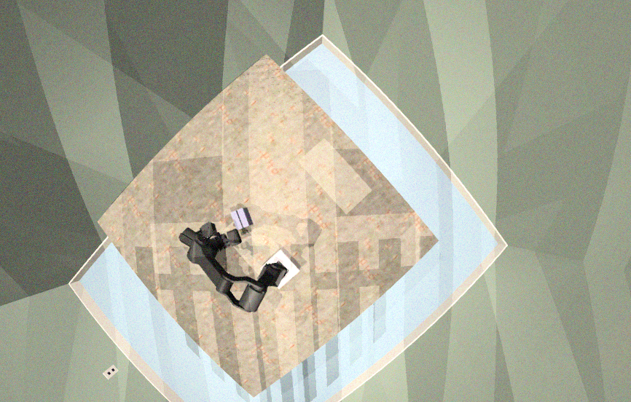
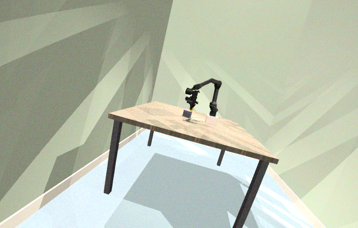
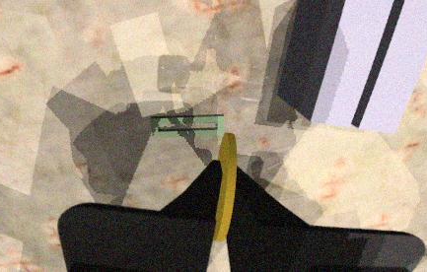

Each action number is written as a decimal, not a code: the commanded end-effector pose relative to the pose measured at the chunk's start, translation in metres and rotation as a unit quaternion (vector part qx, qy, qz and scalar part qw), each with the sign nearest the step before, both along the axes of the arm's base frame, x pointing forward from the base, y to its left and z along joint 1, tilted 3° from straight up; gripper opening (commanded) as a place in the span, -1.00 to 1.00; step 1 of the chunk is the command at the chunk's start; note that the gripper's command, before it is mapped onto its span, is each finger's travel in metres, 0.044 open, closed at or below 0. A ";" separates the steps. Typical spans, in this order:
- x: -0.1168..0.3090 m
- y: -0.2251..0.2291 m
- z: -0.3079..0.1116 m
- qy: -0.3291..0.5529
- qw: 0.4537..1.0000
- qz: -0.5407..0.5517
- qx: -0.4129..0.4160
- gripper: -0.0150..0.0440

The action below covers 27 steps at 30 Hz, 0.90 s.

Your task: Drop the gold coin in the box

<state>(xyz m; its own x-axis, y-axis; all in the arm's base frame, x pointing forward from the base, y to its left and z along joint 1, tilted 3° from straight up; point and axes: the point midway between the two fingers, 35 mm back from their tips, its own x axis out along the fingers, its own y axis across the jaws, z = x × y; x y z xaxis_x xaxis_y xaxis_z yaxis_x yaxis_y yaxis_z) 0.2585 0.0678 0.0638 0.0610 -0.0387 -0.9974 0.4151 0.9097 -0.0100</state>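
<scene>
My gripper (image 3: 221, 169) (image 2: 192, 107) is shut on the gold coin (image 3: 227, 197) (image 2: 191, 109), which is on edge between the fingertips. The coin is clear of the green holder (image 3: 220, 123), which lies empty on the table ahead of the fingertips in the wrist view. The grey box (image 1: 236, 220) (image 2: 187, 114) (image 3: 348, 64) has a pale lid and dark side. It is at the upper right in the wrist view, beyond the coin. Its dark slot (image 3: 378, 64) slants relative to the coin's edge. The coin is outside the box. In the top view the fingertips are too small to tell.
The arm's base stands on a white block (image 1: 288, 259) (image 2: 211, 119), to the lower right of the box in the top view. The wooden table (image 1: 277, 119) (image 2: 146, 114) bears everything. Its edges are far from the gripper. Shadows cross the surface near the holder.
</scene>
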 end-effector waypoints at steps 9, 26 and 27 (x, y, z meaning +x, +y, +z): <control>0.012 -0.028 0.003 -0.002 1.000 0.002 0.001 -0.49; 0.022 -0.071 0.006 -0.002 1.000 0.002 -0.001 -0.49; 0.022 -0.074 0.006 -0.002 1.000 0.002 -0.001 -0.49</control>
<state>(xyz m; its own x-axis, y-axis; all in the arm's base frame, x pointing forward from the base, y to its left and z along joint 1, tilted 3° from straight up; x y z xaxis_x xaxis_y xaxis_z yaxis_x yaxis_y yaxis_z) 0.2774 0.0022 0.0672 0.0595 -0.0439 -0.9973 0.4147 0.9098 -0.0153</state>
